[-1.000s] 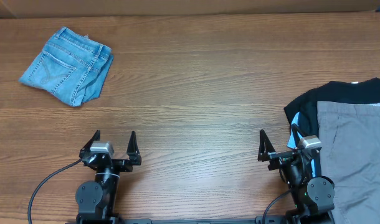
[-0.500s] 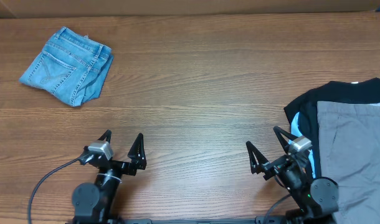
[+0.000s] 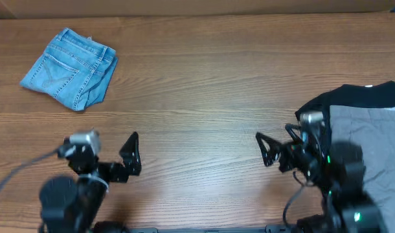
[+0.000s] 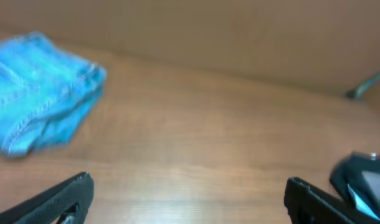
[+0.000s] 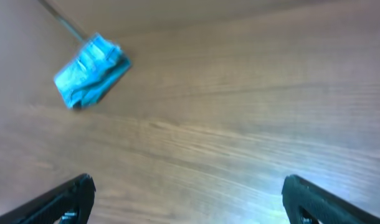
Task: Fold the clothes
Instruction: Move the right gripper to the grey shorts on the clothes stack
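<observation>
The grey-olive shorts (image 3: 379, 133) lie at the table's right edge on top of a black garment (image 3: 349, 100), partly covered by my right arm. My right gripper (image 3: 280, 144) is open and empty just left of that pile, over bare wood. It also shows in the right wrist view (image 5: 189, 202), with its jaws wide apart. My left gripper (image 3: 113, 162) is open and empty at the front left. It also shows in the left wrist view (image 4: 187, 205), where the black garment (image 4: 364, 180) is at the right edge.
Folded blue denim shorts (image 3: 69, 68) lie at the far left of the wooden table (image 3: 204, 84). They also show in the left wrist view (image 4: 40, 118) and small in the right wrist view (image 5: 90, 71).
Both arms have lifted and shifted. The left arm rose and turned its gripper a little. The right arm rose and turned its gripper left, away from the pile. Both grippers stayed open.
</observation>
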Available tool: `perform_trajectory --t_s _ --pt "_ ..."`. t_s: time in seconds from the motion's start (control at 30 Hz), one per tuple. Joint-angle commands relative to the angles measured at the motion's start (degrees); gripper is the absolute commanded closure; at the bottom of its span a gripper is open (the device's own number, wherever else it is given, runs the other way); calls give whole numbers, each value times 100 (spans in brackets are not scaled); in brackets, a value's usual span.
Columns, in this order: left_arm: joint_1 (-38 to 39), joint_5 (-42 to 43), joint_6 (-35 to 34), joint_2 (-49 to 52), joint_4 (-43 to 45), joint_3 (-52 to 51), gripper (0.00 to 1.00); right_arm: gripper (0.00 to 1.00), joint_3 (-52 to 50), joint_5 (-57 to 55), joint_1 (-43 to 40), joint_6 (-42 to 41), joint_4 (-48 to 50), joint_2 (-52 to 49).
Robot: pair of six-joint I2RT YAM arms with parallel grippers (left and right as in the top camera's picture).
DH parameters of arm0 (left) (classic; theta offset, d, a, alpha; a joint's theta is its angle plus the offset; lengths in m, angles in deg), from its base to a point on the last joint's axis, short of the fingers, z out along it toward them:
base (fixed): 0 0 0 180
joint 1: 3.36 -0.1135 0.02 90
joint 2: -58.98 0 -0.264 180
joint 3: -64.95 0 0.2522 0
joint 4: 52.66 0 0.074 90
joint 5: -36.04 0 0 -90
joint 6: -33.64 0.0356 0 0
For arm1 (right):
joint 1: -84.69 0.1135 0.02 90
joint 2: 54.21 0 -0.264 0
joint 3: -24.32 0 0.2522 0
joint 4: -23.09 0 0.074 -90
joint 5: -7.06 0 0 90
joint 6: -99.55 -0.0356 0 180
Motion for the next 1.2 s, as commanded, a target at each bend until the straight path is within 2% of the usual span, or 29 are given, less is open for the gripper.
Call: perform_trajectory --t_s 0.0,0.13,0.2,0.3,0.5,0.67,0.8,0.97,1.17 --pt "-57 94 111 1139 -758 1250 0 0 1408 -13 -46 291 -627 -1117" --pt "-57 136 138 2186 -1746 2356 0 0 3021 219 -142 286 -2004 -2367" --pt "-57 138 417 2551 -2057 2695 0 0 3755 166 -146 291 -2614 -2966" --pt "-57 168 573 2887 -2273 2892 0 0 4251 46 -146 289 -2922 -3547" --pt "-57 699 577 3213 -2376 2889 0 0 4293 -496 -170 138 -2922 -4214" --pt "-57 686 581 3351 -2529 2889 0 0 4293 -1987 -581 -1117 -2964 -4559" --pt "-57 691 579 3416 -2647 2885 0 0 4291 -2361 -1351 -1738 -2881 -4854" --pt "-57 688 581 3515 -2712 2885 0 0 4291 -2570 -2317 -1974 -2498 -5431" --pt "-57 688 579 3657 -2715 2885 0 0 4291 -2549 -2712 -1749 -2332 -6266"
